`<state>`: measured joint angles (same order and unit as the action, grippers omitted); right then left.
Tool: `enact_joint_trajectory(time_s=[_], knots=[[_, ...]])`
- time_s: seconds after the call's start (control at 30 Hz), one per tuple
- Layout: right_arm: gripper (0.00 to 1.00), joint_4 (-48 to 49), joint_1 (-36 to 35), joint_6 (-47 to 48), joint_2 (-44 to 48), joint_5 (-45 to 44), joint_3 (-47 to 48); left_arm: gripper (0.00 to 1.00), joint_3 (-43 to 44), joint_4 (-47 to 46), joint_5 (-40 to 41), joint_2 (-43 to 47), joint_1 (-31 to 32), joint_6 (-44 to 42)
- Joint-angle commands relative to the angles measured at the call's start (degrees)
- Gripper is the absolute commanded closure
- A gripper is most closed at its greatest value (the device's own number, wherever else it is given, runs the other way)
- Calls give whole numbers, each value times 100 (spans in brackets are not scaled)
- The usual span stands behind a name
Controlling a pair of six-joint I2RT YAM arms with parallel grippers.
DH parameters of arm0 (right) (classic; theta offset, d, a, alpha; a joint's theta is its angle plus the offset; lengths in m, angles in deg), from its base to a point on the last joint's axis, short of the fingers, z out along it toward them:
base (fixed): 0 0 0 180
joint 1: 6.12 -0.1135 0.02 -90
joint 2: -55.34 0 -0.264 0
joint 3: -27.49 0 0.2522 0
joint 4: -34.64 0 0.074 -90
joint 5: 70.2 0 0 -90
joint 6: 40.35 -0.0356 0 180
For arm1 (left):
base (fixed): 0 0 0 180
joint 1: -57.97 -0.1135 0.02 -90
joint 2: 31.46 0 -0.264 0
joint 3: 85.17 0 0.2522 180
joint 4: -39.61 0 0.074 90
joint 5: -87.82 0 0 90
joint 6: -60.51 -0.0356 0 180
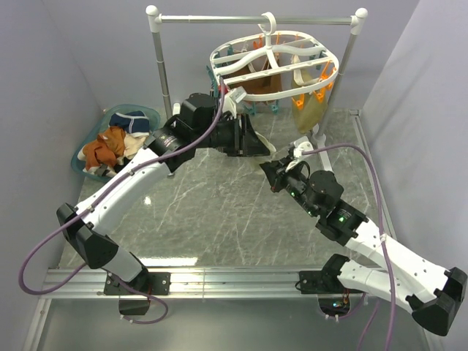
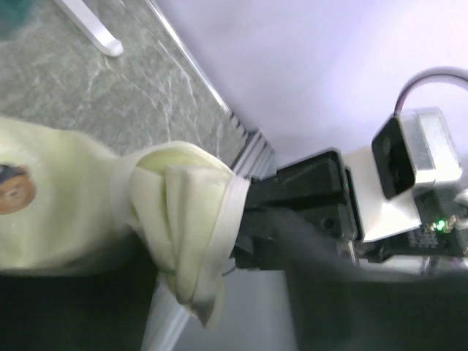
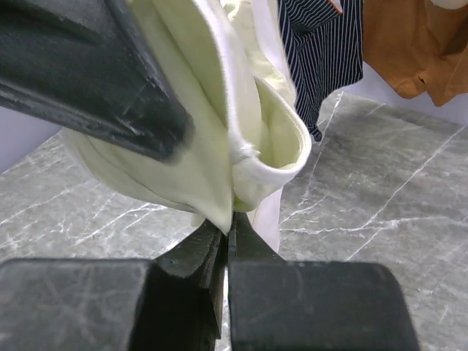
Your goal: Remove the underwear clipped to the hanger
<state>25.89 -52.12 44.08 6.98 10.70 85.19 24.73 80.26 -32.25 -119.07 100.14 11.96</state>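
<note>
A cream-beige underwear (image 3: 197, 146) with a small emblem (image 2: 11, 186) hangs bunched between my two grippers. My right gripper (image 3: 230, 227) is shut on its lower fold and shows in the top view (image 1: 272, 170). My left gripper (image 1: 257, 142) is at the same cloth (image 2: 183, 219). Its jaws stand apart, and the cloth lies against one finger (image 3: 88, 73). The white oval hanger (image 1: 274, 62) hangs from the rail. It holds a tan-brown underwear (image 3: 409, 44) and a dark striped one (image 3: 322, 44). I cannot tell whether the cream one is still clipped.
A teal basket (image 1: 150, 113) at the back left holds a navy underwear (image 1: 131, 121) and brown cloth. The silver rail stand (image 1: 161, 66) spans the back, with white feet on the marble table. Walls close in on both sides.
</note>
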Motion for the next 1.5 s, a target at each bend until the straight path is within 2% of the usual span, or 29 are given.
enact_joint_trajectory(time_s=[0.0, 0.03, 0.07, 0.27, 0.4, 0.43, 0.53, 0.73, 1.03, 1.2, 1.33, 1.47], knots=[[100, -88, -15, -59, 239, -21, 106, 25, 248, -167, 630, 455, -25, -93], [100, -123, -23, -68, 265, -47, 97, 1, 248, -158, 738, 517, -25, -128], [100, -158, -15, -68, 283, -48, 97, 1, 256, -132, 878, 569, -34, -172], [100, -457, 12, -68, 362, -118, 219, 1, 274, -53, 1477, 1008, -174, -594], [100, -703, 38, -85, 441, -92, 299, 1, 125, 26, 2152, 1430, -481, -761], [100, -747, 47, -94, 459, -83, 343, 1, 72, 35, 2598, 1527, -552, -796], [100, -923, 38, -138, 512, -21, 431, 1, -261, -87, 2988, 1748, -780, -1068], [100, -1248, 47, -173, 582, 259, 650, 3, -52, -158, 2769, 1335, -860, -1253], [100, -1767, 47, -419, 564, 1085, 1115, 19, 169, -167, 2928, 904, -851, -1500], [100, -2189, 47, -612, 564, 1727, 1485, 24, -103, -360, 2779, 930, -842, -1464], [100, -2435, 56, -805, 696, 1860, 1792, 20, -569, -790, 2647, 1272, -886, -1464], [100, -2776, 47, -841, 889, 1807, 1995, 20, -1122, -1247, 1875, 1326, -1280, -1132]])
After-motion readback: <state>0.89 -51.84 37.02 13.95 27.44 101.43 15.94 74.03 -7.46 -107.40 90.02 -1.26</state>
